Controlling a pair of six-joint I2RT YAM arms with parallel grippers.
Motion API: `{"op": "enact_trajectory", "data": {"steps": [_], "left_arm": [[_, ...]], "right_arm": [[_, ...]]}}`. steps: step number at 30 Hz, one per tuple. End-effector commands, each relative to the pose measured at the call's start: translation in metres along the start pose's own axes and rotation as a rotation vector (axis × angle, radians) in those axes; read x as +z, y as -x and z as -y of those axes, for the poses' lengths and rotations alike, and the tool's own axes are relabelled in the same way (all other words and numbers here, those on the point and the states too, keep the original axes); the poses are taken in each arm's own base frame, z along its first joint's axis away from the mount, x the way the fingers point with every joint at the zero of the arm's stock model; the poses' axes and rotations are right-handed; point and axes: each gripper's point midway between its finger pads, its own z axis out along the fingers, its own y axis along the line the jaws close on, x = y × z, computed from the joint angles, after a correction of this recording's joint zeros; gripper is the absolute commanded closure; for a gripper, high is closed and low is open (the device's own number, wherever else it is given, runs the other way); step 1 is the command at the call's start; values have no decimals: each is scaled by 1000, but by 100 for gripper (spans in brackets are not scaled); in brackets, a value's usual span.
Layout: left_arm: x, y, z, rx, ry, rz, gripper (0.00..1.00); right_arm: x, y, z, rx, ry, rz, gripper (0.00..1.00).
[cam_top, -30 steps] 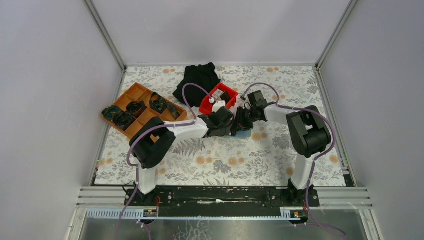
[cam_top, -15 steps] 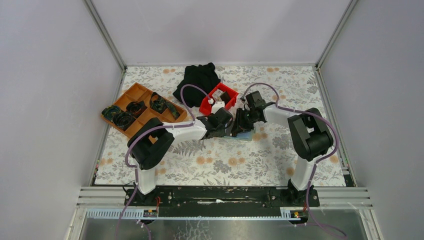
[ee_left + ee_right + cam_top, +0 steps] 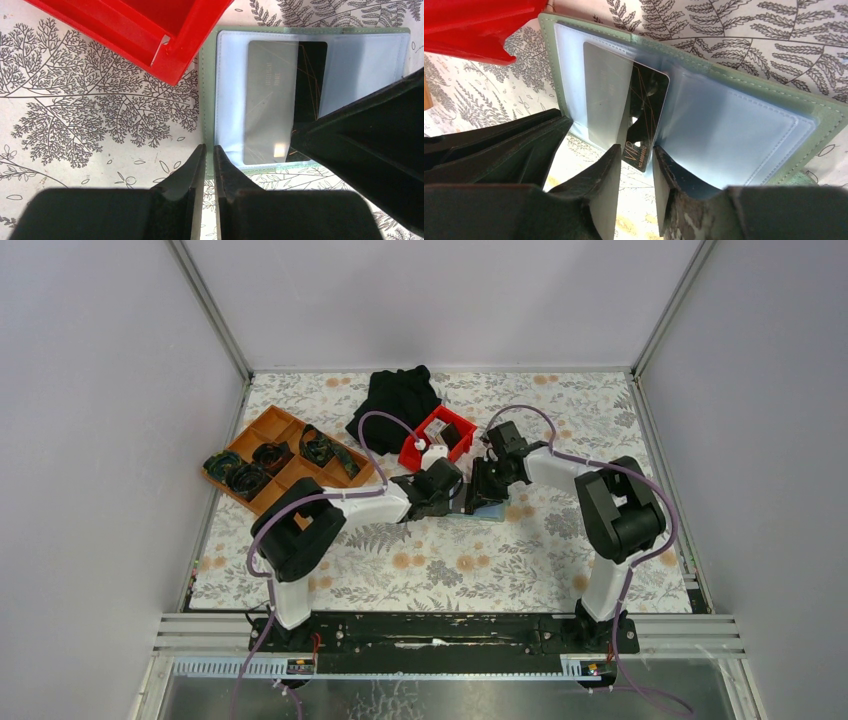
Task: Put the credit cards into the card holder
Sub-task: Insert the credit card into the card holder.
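Right wrist: one card holder (image 3: 744,125), one credit card (image 3: 646,107), one red bin (image 3: 474,25).

Card holder (image 3: 734,125) lies open just beside the bin (image 3: 474,25); one credit card (image 3: 646,100) sits partly inside, my right gripper (image 3: 634,157) astride it.
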Motion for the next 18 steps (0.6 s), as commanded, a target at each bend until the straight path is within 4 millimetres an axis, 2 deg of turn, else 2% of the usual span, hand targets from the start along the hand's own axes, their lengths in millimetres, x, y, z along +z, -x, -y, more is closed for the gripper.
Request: {"op": "enact_trajectory", "data": {"steps": [1, 9, 18], "left_arm": [[-6, -82, -34, 75, 75, -266, 86], [-9, -88, -30, 79, 53, -274, 87], [-10, -90, -29, 73, 48, -269, 87]], "right_arm": [[4, -8, 8, -8, -76, -41, 66], [10, -5, -13, -45, -63, -43, 64], [17, -10, -22, -75, -69, -60, 62]]}}
